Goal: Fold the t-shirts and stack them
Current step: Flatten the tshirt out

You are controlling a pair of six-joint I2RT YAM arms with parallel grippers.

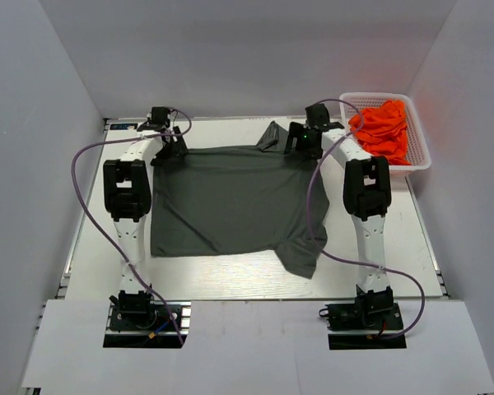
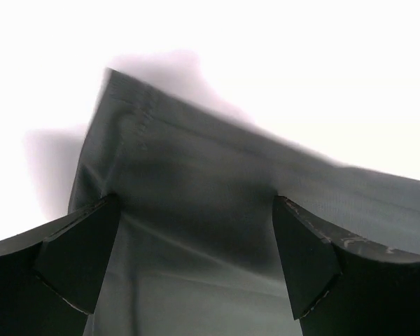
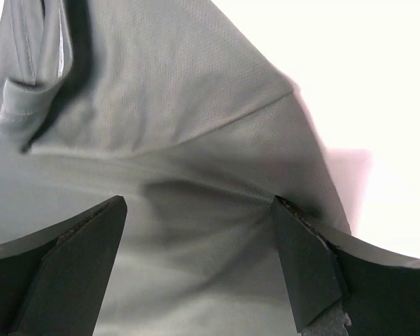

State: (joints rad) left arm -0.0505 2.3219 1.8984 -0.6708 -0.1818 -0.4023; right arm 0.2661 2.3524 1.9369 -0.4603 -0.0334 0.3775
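Note:
A dark grey t-shirt (image 1: pixel 230 202) lies spread flat on the white table, one sleeve trailing off at the near right. Bright orange t-shirts (image 1: pixel 384 130) are heaped in a white basket at the far right. My left gripper (image 1: pixel 171 148) is down low at the grey shirt's far left corner, jaws open. In the left wrist view the grey cloth (image 2: pixel 196 203) fills the gap between the wide-apart fingers (image 2: pixel 77 259). My right gripper (image 1: pixel 303 141) stands open over the far right corner, beside a bunched sleeve. The right wrist view shows wrinkled grey cloth (image 3: pixel 196 210) between the spread fingers (image 3: pixel 308 259).
The white basket (image 1: pixel 420 156) sits at the table's far right corner. White walls close in the left, back and right sides. Purple cables loop out from both arms. Bare table (image 1: pixel 230 280) shows along the near edge.

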